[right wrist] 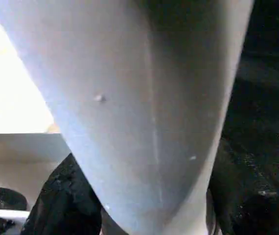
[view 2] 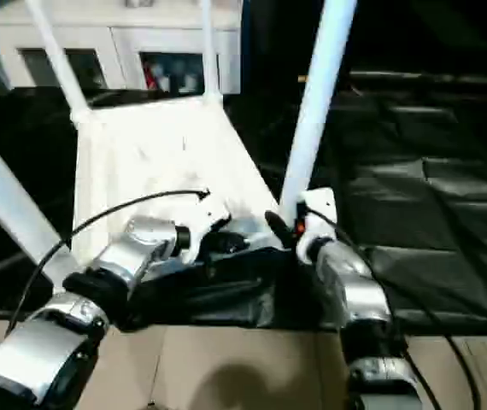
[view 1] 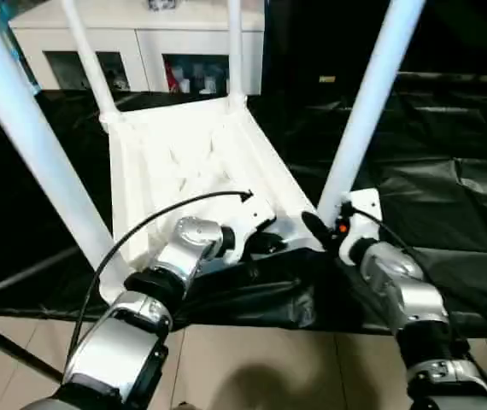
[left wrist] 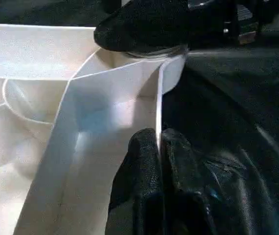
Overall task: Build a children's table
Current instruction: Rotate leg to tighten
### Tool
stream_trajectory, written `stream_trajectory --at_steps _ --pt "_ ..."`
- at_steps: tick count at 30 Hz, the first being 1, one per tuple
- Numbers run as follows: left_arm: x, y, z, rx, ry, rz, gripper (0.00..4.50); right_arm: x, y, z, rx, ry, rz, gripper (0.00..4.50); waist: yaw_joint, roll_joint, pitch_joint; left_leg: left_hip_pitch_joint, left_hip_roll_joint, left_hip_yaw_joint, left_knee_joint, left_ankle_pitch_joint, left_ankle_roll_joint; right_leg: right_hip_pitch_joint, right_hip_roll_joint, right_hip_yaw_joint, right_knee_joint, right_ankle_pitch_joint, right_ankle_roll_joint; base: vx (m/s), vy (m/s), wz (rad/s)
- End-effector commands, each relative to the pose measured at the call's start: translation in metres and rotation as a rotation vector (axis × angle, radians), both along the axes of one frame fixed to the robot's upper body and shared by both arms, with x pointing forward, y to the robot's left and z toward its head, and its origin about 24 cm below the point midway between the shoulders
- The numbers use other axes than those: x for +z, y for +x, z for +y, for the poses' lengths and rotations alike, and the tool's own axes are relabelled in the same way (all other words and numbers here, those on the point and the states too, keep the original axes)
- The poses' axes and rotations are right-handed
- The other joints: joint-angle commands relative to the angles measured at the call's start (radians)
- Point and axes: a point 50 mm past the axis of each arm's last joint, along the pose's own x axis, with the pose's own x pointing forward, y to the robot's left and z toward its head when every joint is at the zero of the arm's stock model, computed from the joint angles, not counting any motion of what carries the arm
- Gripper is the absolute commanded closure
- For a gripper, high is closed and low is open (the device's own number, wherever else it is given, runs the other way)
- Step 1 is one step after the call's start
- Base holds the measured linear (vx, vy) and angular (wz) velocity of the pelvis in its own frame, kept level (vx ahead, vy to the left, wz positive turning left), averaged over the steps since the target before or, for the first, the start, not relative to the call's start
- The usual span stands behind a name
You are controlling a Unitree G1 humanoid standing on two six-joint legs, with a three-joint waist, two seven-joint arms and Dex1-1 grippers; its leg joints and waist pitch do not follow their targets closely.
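Note:
The children's table (view 1: 184, 162) lies upside down on the black cloth, ribbed underside up, with all its white legs standing in the corner sockets. My left gripper (view 1: 256, 243) is shut on the thin near rim of the top; in the left wrist view both fingers (left wrist: 144, 171) pinch that rim. My right gripper (view 1: 325, 229) is closed around the base of the near right leg (view 1: 367, 102), and the leg (right wrist: 139, 98) runs between its fingers (right wrist: 66, 196). The near left leg (view 1: 38, 145) rises beside my left forearm.
The black-draped work table (view 1: 448, 196) stretches off to the right, its front edge just under my wrists. A white cabinet (view 1: 141, 43) stands behind. Below are tan floor (view 1: 261, 367) and a dark metal table leg (view 1: 13, 350).

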Motion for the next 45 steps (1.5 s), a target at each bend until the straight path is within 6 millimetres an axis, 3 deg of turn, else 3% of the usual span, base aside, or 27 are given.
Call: stream_trajectory --at_steps 1,2,3,4,5,7,8,9,10,12,13,14,15,17,18,19,20,21,22,24,29,31,34,35,38,44,45 --pt "0.016 0.005 -0.019 0.032 -0.088 -0.079 4.50 -0.020 -0.014 0.057 0.200 0.069 0.095 2.03 0.000 -0.028 -0.044 0.016 0.061 -0.036 -0.079 -0.283 0.018 0.021 -0.079 0.048 -0.101 -0.391 -0.148 0.000 0.000 0.00" --pt "0.016 0.006 -0.017 0.033 -0.079 -0.087 4.50 -0.019 -0.014 0.057 0.207 0.058 0.086 2.03 0.001 -0.035 -0.044 0.011 0.061 -0.037 -0.080 -0.268 0.025 0.025 -0.080 0.046 -0.098 -0.387 -0.148 0.000 0.000 0.00" --pt "0.017 0.006 -0.013 0.021 -0.069 -0.099 4.50 -0.018 -0.012 0.057 0.222 0.034 0.058 2.03 0.003 -0.026 -0.044 0.011 0.063 -0.039 -0.081 -0.263 0.023 0.023 -0.082 0.046 -0.096 -0.387 -0.148 0.000 0.000 0.00" --pt "0.017 0.006 -0.011 0.013 -0.062 -0.107 4.50 -0.016 -0.011 0.057 0.232 0.018 0.038 2.03 -0.001 -0.026 -0.044 0.012 0.063 -0.039 -0.082 -0.271 0.022 0.023 -0.080 0.045 -0.096 -0.386 -0.148 0.000 0.000 0.00" --pt "0.016 0.006 -0.010 0.008 -0.058 -0.110 4.50 -0.016 -0.011 0.056 0.238 0.003 0.025 2.03 0.001 -0.035 -0.044 0.011 0.063 -0.038 -0.082 -0.269 0.024 0.023 -0.081 0.045 -0.097 -0.380 -0.148 0.000 0.000 0.00" --pt "0.014 0.002 -0.002 -0.053 -0.037 -0.130 4.50 -0.010 -0.011 0.049 0.288 0.045 0.001 2.03 0.003 -0.031 -0.043 0.013 0.064 -0.038 -0.082 -0.269 0.033 0.023 -0.080 0.047 -0.095 -0.368 -0.158 0.000 0.000 0.00" --pt "0.014 0.002 -0.002 -0.054 -0.037 -0.131 4.50 -0.010 -0.011 0.049 0.289 0.046 0.001 1.48 0.003 -0.032 -0.043 0.010 0.064 -0.038 -0.082 -0.267 0.037 0.025 -0.080 0.046 -0.093 -0.362 -0.159 0.000 0.000 0.00" --pt "0.013 0.001 0.001 -0.072 -0.033 -0.124 4.50 -0.007 -0.013 0.046 0.330 0.068 -0.007 1.34 0.004 -0.026 -0.044 0.010 0.066 -0.038 -0.082 -0.259 0.040 0.025 -0.079 0.047 -0.091 -0.343 -0.161 0.000 0.000 0.00" --pt "0.012 0.000 0.004 -0.082 -0.025 -0.121 4.50 -0.005 -0.016 0.042 0.379 0.067 -0.014 1.34 0.004 -0.028 -0.045 0.014 0.066 -0.035 -0.080 -0.258 0.045 0.022 -0.076 0.048 -0.089 -0.314 -0.172 0.000 0.000 0.00" --pt "0.012 0.000 0.006 -0.090 -0.020 -0.120 4.50 -0.003 -0.018 0.040 0.413 0.064 -0.018 1.22 0.007 -0.029 -0.046 0.010 0.068 -0.035 -0.080 -0.242 0.050 0.028 -0.075 0.047 -0.084 -0.284 -0.179 0.000 0.000 0.00" --pt "0.011 0.000 0.009 -0.100 -0.008 -0.117 4.50 -0.001 -0.021 0.033 0.462 0.048 -0.027 1.06 0.008 -0.017 -0.048 0.012 0.069 -0.033 -0.078 -0.224 0.051 0.026 -0.075 0.047 -0.079 -0.243 -0.192 0.000 0.000 0.00" --pt "0.010 0.000 0.012 -0.118 0.008 -0.117 4.50 0.002 -0.025 0.025 0.512 0.031 -0.034 1.06 0.008 -0.026 -0.049 0.009 0.067 -0.032 -0.076 -0.209 0.058 0.032 -0.070 0.044 -0.077 -0.206 -0.197 0.000 0.000 0.00" --pt "0.010 -0.001 0.014 -0.133 0.016 -0.118 4.50 0.003 -0.027 0.019 0.536 0.024 -0.035 1.06 0.016 -0.022 -0.051 0.015 0.069 -0.028 -0.070 -0.199 0.070 0.029 -0.070 0.046 -0.075 -0.166 -0.207 0.000 0.000 0.00" --pt "0.009 -0.003 0.021 -0.189 0.049 -0.115 4.50 0.009 -0.037 -0.004 0.620 -0.020 -0.039 1.06 0.020 -0.016 -0.054 0.008 0.068 -0.028 -0.066 -0.173 0.084 0.035 -0.070 0.045 -0.065 -0.111 -0.226 0.000 0.000 0.00" --pt "0.009 -0.003 0.021 -0.191 0.050 -0.115 4.50 0.009 -0.037 -0.005 0.622 -0.023 -0.039 1.06 0.023 -0.016 -0.056 0.008 0.068 -0.028 -0.065 -0.159 0.090 0.037 -0.069 0.043 -0.064 -0.088 -0.225 0.000 0.000 0.00" --pt "0.009 -0.003 0.027 -0.219 0.072 -0.115 4.50 0.012 -0.045 -0.027 0.663 -0.067 -0.019 1.06 0.029 -0.016 -0.057 0.006 0.068 -0.029 -0.061 -0.142 0.110 0.041 -0.070 0.042 -0.058 -0.037 -0.234 0.000 0.000 0.00" --pt "0.009 -0.003 0.028 -0.238 0.077 -0.112 4.50 0.014 -0.049 -0.037 0.674 -0.080 -0.006 1.06 0.033 -0.013 -0.058 0.009 0.069 -0.028 -0.059 -0.140 0.115 0.039 -0.070 0.042 -0.057 -0.025 -0.239 0.000 0.000 0.00" --pt "0.009 -0.004 0.029 -0.249 0.077 -0.110 4.50 0.015 -0.050 -0.041 0.678 -0.086 0.001 1.06 0.035 -0.017 -0.059 0.011 0.070 -0.026 -0.056 -0.137 0.121 0.037 -0.068 0.043 -0.054 0.007 -0.255 0.000 0.000 0.00" --pt "0.010 -0.006 0.031 -0.279 0.066 -0.088 4.50 0.019 -0.054 -0.054 0.676 -0.099 0.010 1.06 0.036 -0.012 -0.059 0.006 0.069 -0.027 -0.057 -0.131 0.124 0.041 -0.069 0.041 -0.052 0.016 -0.262 0.000 0.000 0.00" --pt "0.011 -0.006 0.032 -0.290 0.061 -0.079 4.50 0.020 -0.054 -0.059 0.672 -0.103 0.011 1.06 0.035 -0.016 -0.059 0.006 0.068 -0.027 -0.056 -0.138 0.125 0.042 -0.070 0.039 -0.053 0.009 -0.267 0.000 0.000 0.00" --pt "0.009 -0.015 0.038 -0.390 0.059 -0.045 4.50 0.038 -0.055 -0.083 0.584 -0.109 -0.027 1.06 0.027 -0.013 -0.056 0.006 0.069 -0.028 -0.058 -0.160 0.106 0.043 -0.069 0.038 -0.058 -0.063 -0.272 0.000 0.000 0.00" --pt "0.007 -0.018 0.039 -0.412 0.057 -0.036 4.50 0.041 -0.058 -0.085 0.584 -0.107 -0.035 1.06 0.028 -0.023 -0.057 0.007 0.071 -0.027 -0.057 -0.144 0.116 0.042 -0.070 0.039 -0.056 -0.050 -0.272 0.000 0.000 0.00" --pt "0.005 -0.022 0.039 -0.443 0.065 -0.026 4.50 0.043 -0.059 -0.086 0.572 -0.095 -0.043 1.06 0.031 -0.020 -0.057 0.007 0.072 -0.027 -0.056 -0.132 0.125 0.038 -0.071 0.038 -0.055 -0.059 -0.272 0.000 0.000 0.00" --pt "0.004 -0.023 0.039 -0.455 0.071 -0.027 4.50 0.043 -0.058 -0.088 0.549 -0.097 -0.052 1.06 0.032 -0.026 -0.057 0.007 0.071 -0.026 -0.055 -0.132 0.125 0.038 -0.070 0.038 -0.056 -0.063 -0.272 0.000 0.000 0.00" --pt "0.004 -0.026 0.041 -0.473 0.068 -0.022 4.50 0.040 -0.049 -0.090 0.423 -0.094 -0.063 1.06 0.033 -0.023 -0.055 0.008 0.072 -0.027 -0.058 -0.130 0.109 0.035 -0.071 0.038 -0.056 -0.090 -0.266 0.000 0.000 0.00" --pt "0.005 -0.025 0.050 -0.470 0.116 -0.055 4.50 0.034 -0.047 -0.086 0.358 -0.104 -0.058 1.06 0.034 -0.022 -0.056 0.007 0.070 -0.027 -0.058 -0.125 0.095 0.036 -0.071 0.040 -0.054 -0.089 -0.248 0.000 0.000 0.00" --pt "0.005 -0.025 0.051 -0.464 0.118 -0.058 4.22 0.033 -0.047 -0.086 0.350 -0.106 -0.057 0.97 0.031 -0.023 -0.057 0.007 0.068 -0.026 -0.057 -0.124 0.095 0.036 -0.070 0.039 -0.053 -0.081 -0.249 0.000 0.000 0.00"
